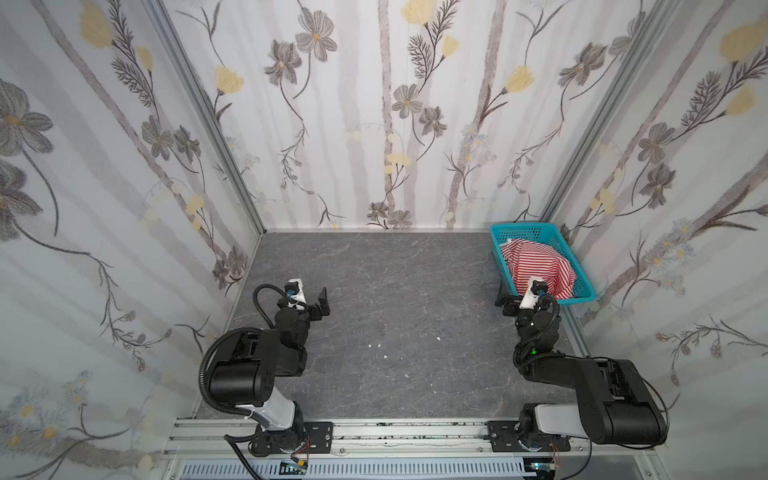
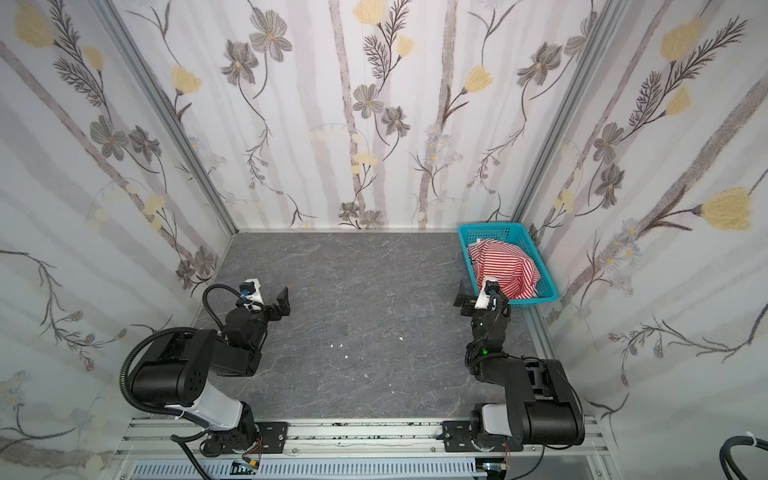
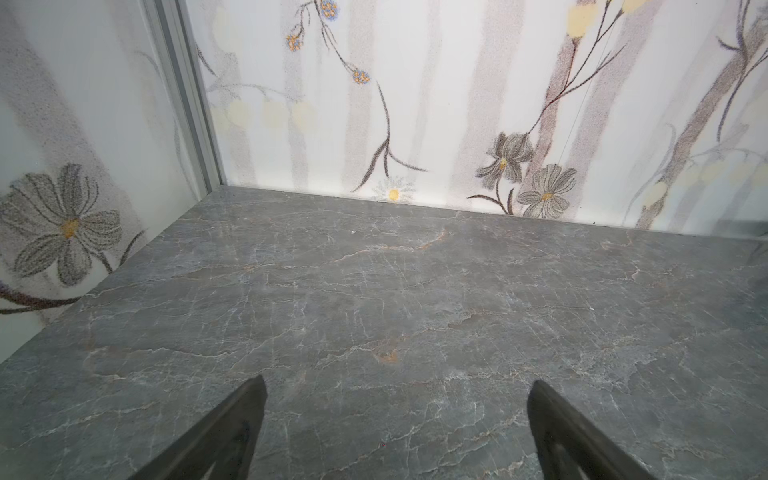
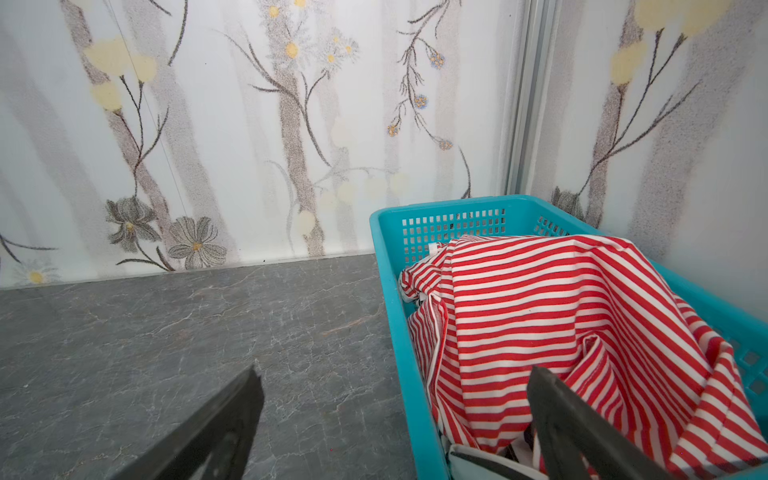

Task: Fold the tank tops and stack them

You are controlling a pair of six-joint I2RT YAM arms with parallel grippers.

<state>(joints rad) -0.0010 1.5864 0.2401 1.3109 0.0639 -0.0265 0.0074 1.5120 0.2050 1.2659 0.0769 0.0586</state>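
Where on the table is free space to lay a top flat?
The table is bare from the left gripper across to the right gripper and back to the rear wall. Crowded: only the far right corner, where the basket holds the red-striped top, the right gripper at its near end.

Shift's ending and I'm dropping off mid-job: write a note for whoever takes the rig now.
Left gripper: jaws open, empty, over the table.
Right gripper: jaws open, empty, at the near corner of the basket.
Red top: crumpled in the basket; a black-striped bit shows under it.
Done: nothing folded.
Left: take out, fold and stack the tops.
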